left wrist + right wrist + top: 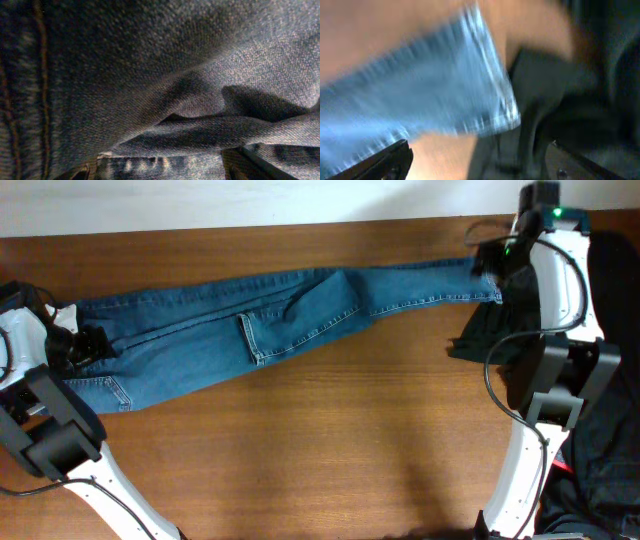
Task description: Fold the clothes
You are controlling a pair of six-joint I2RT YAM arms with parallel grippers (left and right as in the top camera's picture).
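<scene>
The clothes, a pair of blue denim jeans [250,330], lie stretched across the wooden table, waist at the left and a leg running to the far right. My left gripper [88,345] sits low on the waist end. In the left wrist view denim [150,65] fills the frame and a seamed edge lies between the wide-apart fingertips [75,172]. My right gripper [492,262] hovers at the leg's end. The blurred right wrist view shows the leg hem [445,90] beyond the right gripper [480,162], which is open and empty.
A dark cloth [480,340] lies at the table's right edge under the right arm, with more dark fabric [610,380] past it. Bare wood [330,440] spreads in front of the jeans. The white arms reach in from the near edge.
</scene>
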